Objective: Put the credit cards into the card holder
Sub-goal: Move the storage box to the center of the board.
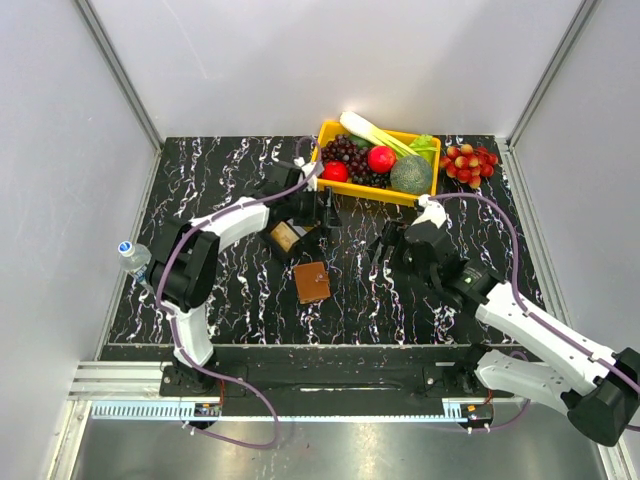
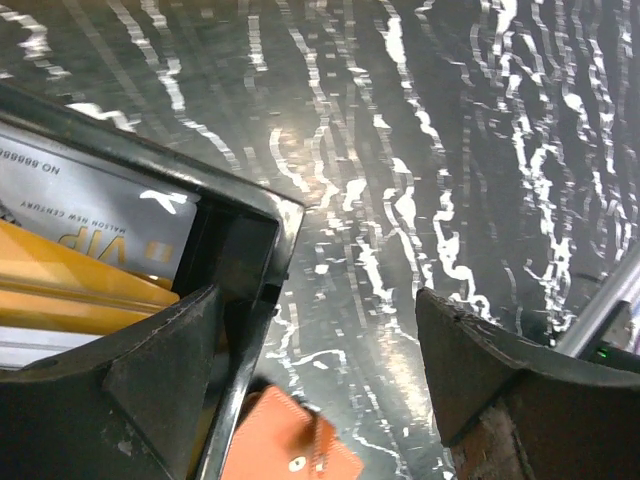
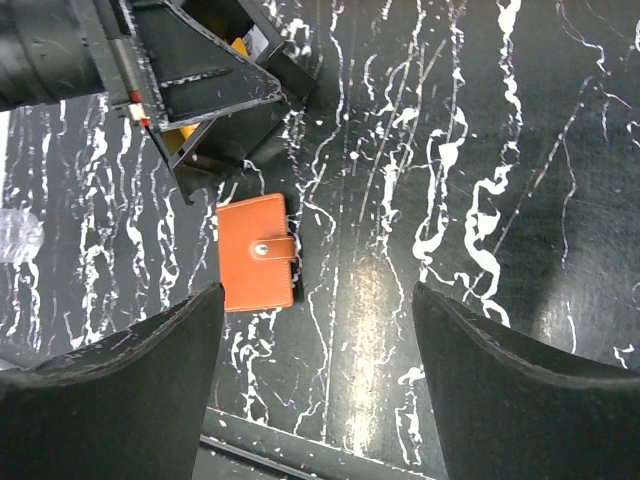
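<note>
Both grippers gape wide, holding nothing. The closed wallet (image 3: 257, 252) lies flat just ahead of the right gripper's (image 3: 318, 330) left finger, long axis pointing away from it, snap tab toward the gap. The cards (image 2: 90, 230) sit in a box (image 2: 240, 240) at the left gripper's (image 2: 320, 340) left finger.

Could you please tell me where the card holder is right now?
In the top view the card holder lies closed on the table, just nearer the arm bases than the black box and left of the right tool.

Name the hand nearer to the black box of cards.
Left. The left hand hovers at the corner of the box, one finger overlapping its rim; the right hand hangs apart, off to the box's right.
</note>
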Tool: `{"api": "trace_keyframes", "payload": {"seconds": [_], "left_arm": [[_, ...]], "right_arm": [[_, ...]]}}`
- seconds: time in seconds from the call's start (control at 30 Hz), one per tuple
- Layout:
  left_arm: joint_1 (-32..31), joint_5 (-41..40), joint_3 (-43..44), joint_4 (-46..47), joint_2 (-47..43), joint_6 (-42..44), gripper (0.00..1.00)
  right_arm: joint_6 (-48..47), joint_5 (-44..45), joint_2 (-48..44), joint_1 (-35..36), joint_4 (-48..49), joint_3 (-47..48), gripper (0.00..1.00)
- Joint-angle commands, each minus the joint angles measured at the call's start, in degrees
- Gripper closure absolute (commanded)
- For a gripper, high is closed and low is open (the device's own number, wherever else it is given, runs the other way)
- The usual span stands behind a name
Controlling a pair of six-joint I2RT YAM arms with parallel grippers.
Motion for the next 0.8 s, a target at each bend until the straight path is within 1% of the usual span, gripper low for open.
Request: {"api": "trace_keyframes", "payload": {"seconds": [0.0, 0.2, 0.3, 0.43, 0.53, 0.6, 0.77], "left_arm": [[-3.15, 2.72, 2.33, 7.11, 1.01, -5.44, 0.19], [-7.89, 3.59, 7.42, 12.81, 5.49, -11.67, 0.19], [-10.18, 3.51, 11.12, 13.62, 8.57, -14.05, 0.19], [-12.82, 3.60, 13.50, 16.16, 11.65, -17.48, 0.19], [-15.19, 4.30, 14.11, 18.18, 13.76, -20.02, 0.19], [-16.68, 5.09, 14.90, 20.55, 15.08, -22.48, 0.19], [-20.64, 5.35, 17.89, 25.56, 18.24, -28.02, 0.19]], "right_arm": [[3.20, 3.54, -1.49, 0.02, 0.33, -1.62, 0.18], [8.48, 10.66, -7.55, -0.07, -2.66, -5.40, 0.18], [10.23, 14.17, -11.59, -0.07, -4.85, -6.63, 0.18], [11.91, 19.00, -17.04, -0.07, -8.72, -7.34, 0.18], [13.06, 22.87, -20.91, -0.07, -12.76, -7.42, 0.14], [12.97, 24.81, -22.32, -0.07, -14.70, -7.43, 0.13], [14.28, 27.01, -22.59, -0.07, -19.79, -6.37, 0.09]]}}
